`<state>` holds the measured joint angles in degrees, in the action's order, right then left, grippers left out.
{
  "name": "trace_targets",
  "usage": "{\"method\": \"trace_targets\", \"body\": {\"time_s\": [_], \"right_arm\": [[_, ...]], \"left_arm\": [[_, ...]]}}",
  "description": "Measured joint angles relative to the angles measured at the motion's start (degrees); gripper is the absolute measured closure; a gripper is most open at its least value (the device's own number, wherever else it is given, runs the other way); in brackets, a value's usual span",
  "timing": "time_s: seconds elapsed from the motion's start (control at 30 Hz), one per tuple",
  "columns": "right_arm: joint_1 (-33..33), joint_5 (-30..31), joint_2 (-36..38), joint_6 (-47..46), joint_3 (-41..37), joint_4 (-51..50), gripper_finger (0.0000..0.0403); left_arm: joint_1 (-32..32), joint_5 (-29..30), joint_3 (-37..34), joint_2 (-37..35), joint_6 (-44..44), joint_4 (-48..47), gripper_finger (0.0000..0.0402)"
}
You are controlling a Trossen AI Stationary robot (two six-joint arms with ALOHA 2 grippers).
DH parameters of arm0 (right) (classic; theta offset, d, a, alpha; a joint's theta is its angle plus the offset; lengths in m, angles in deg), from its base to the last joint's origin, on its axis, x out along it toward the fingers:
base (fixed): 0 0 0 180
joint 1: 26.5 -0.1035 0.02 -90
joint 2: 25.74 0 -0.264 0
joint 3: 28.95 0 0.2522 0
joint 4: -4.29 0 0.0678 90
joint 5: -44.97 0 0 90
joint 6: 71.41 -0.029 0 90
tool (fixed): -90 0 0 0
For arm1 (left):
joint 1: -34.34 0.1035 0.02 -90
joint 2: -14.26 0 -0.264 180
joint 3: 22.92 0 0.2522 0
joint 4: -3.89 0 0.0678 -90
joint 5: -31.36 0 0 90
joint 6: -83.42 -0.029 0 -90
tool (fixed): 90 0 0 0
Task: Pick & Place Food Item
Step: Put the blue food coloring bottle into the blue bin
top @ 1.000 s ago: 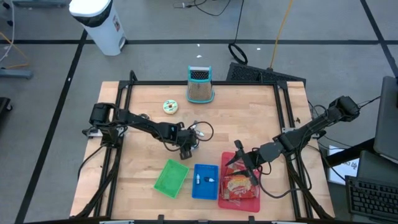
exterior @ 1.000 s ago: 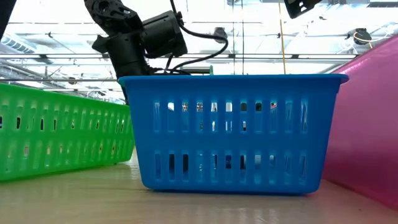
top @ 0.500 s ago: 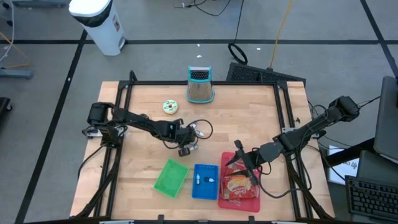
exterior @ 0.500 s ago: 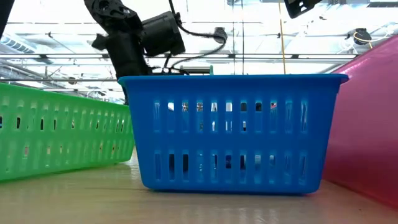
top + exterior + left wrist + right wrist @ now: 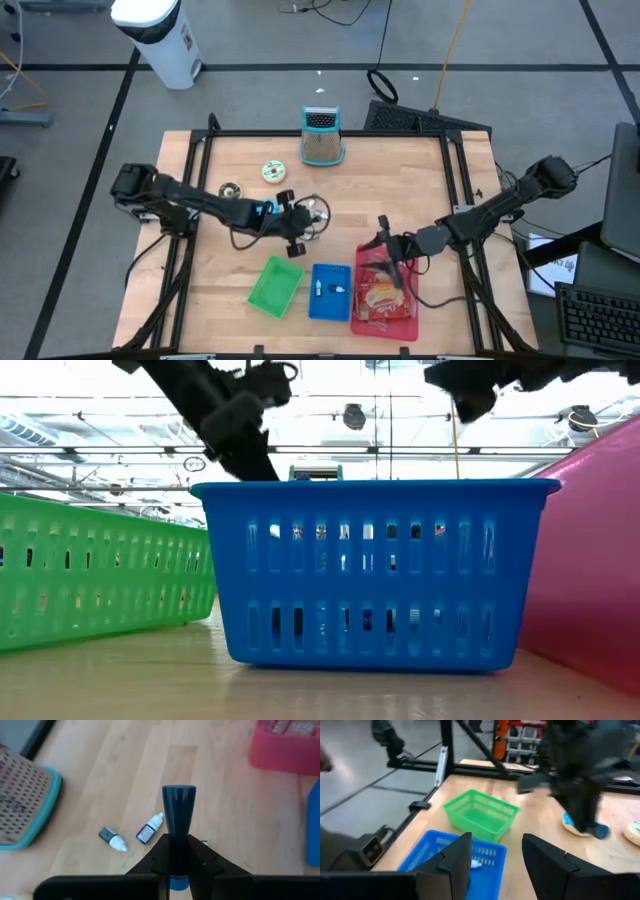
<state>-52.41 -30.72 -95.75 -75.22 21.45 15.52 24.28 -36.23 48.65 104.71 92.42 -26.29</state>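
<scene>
Green basket (image 5: 275,286), blue basket (image 5: 330,292), pink-red basket (image 5: 385,300); light wood table (image 5: 400,180); teal-rimmed grater (image 5: 321,136).

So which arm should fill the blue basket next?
Left: the left end effector grips a dark blue item near the blue basket; the right end effector hangs open, empty, above the red basket.

wooden table (image 5: 400,180) with three baskets (image 5: 330,291)

High cam overhead; low cam table-level in front of blue basket (image 5: 375,570)
</scene>
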Motion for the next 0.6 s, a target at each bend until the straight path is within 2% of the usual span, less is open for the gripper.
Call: {"method": "trace_targets", "body": {"time_s": [0.3, 0.6], "right_arm": [[7.31, -0.81, -6.38, -10.08, -1.28, 5.76, 0.0229], [12.79, -2.31, -11.86, -19.97, -1.24, 15.72, 0.0196]], "left_arm": [[-7.01, 8.99, 7.98, 2.30, -1.99, -3.05, 0.0367], [-10.55, 15.45, 18.24, 11.17, -9.03, -8.84, 0.0367]]}}
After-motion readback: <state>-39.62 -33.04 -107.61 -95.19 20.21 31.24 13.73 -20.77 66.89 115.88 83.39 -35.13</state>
